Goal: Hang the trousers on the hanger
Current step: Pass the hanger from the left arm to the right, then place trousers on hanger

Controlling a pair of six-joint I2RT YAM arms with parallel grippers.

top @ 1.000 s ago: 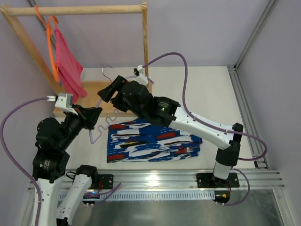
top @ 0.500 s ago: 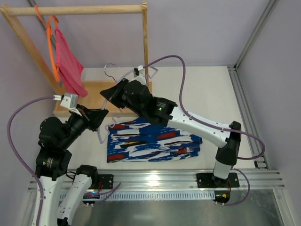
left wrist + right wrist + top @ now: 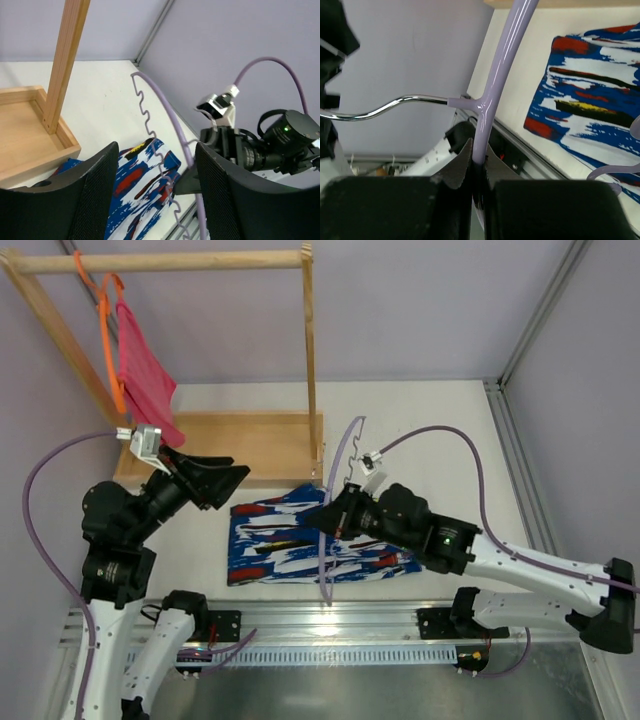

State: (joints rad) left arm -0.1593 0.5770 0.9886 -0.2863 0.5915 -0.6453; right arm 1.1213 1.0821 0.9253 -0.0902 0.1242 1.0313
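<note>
The hanger (image 3: 323, 575) has been released by the left gripper (image 3: 232, 473), now spread empty, and pinched by the right gripper (image 3: 327, 523) over the centre-frame trousers (image 3: 280, 550).

Pale lilac walls (image 3: 420, 310) around a white surface (image 3: 430, 430); wooden garment rack (image 3: 180, 260) far left, standing in a wooden tray (image 3: 250, 445); aluminium rail (image 3: 350, 618) along near edge.

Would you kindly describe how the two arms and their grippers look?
The left arm and right arm have white links and black joints. The left gripper and right gripper have black wedge fingers. Purple cables loop to white wrist cameras. A green light marks the right arm.
</note>
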